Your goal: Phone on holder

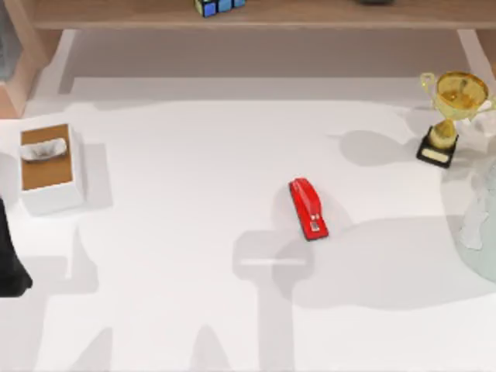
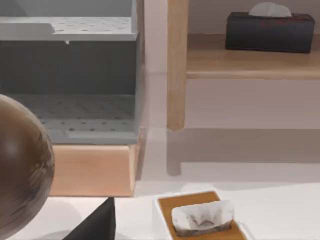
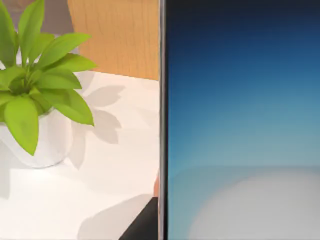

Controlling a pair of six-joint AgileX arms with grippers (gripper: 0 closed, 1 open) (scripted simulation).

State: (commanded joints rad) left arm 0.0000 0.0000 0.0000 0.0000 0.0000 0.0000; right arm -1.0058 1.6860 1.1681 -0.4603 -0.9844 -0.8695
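One red stapler (image 1: 308,208) lies near the middle of the white table (image 1: 194,170), with a tissue box (image 1: 49,167) at the left edge, a gold trophy (image 1: 447,116) at the far right, and a cube (image 1: 218,6) on the shelf (image 1: 310,15) at the back. Close before the right wrist camera, the phone (image 3: 240,120) stands with its blue-to-white screen facing the lens, beside a potted plant (image 3: 37,95); whether the right gripper holds it cannot be told. Near the left wrist camera sit the tissue box (image 2: 200,220), a brown sphere (image 2: 20,165) and a grey rack (image 2: 70,75), with a dark tissue box (image 2: 270,31) on the shelf; the left gripper's state cannot be told either.
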